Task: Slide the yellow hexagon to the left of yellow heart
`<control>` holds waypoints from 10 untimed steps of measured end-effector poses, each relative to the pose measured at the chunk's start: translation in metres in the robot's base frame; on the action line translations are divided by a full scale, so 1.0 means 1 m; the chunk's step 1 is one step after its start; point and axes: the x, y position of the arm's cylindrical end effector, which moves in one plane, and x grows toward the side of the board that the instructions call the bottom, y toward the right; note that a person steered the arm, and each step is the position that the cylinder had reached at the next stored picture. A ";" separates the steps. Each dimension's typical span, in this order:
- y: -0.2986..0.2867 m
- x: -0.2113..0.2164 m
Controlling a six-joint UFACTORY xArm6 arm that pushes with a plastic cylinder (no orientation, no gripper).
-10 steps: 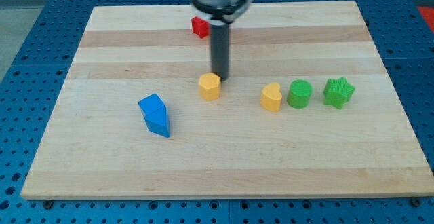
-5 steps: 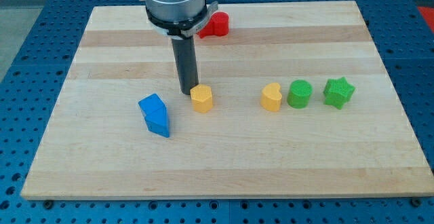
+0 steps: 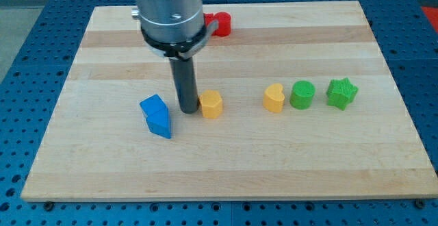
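Wooden board (image 3: 383, 157), pale, on a blue perforated table (image 3: 27, 20)

My tip (image 3: 187, 109): lower end of the dark rod, left of centre frame, pressed against the left side of the yellow hexagon (image 3: 211, 104); no claw is fitted, so nothing spreads or pinches

Yellow hexagon: centre frame, well left of the yellow heart (image 3: 274, 98), bare board between them

Blue block (image 3: 157, 116): shape unclear, just left of the tip, apart from it

Green cylinder (image 3: 302, 94): just right of the heart

Green star (image 3: 341, 93): right of the cylinder

Red block (image 3: 220, 23): upper centre, partly hidden behind the arm, shape unclear
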 end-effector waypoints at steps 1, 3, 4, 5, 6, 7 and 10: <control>0.019 0.000; 0.026 0.006; 0.014 0.029; 0.019 0.027; 0.037 0.022; 0.051 0.021; 0.054 0.034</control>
